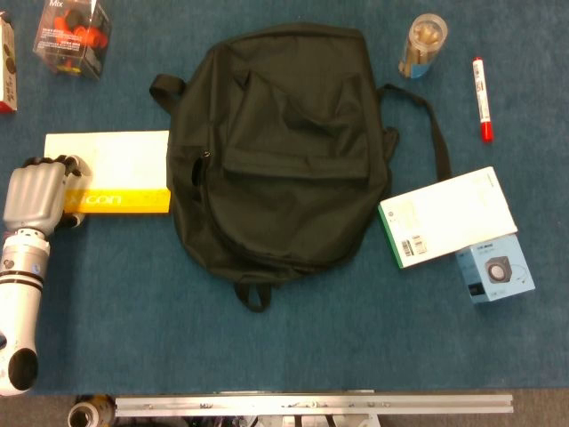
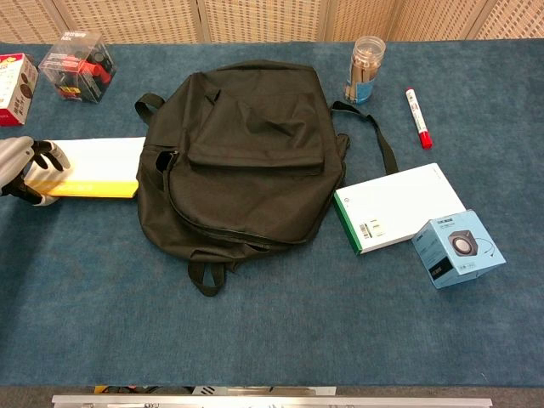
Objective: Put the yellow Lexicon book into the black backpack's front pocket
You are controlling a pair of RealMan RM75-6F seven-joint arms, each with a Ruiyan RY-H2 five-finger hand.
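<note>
a blue bench (image 1: 293,338) seen from above. a black backpack (image 1: 280,151) lies flat in the middle, its front pocket (image 1: 298,124) facing up. to its left, touching its edge, lies the yellow lexicon book (image 1: 111,173). the left hand (image 1: 37,194) grips the book's left end, fingers curled over the cover; the thumb seems to be beneath, though the view is unclear.
</note>
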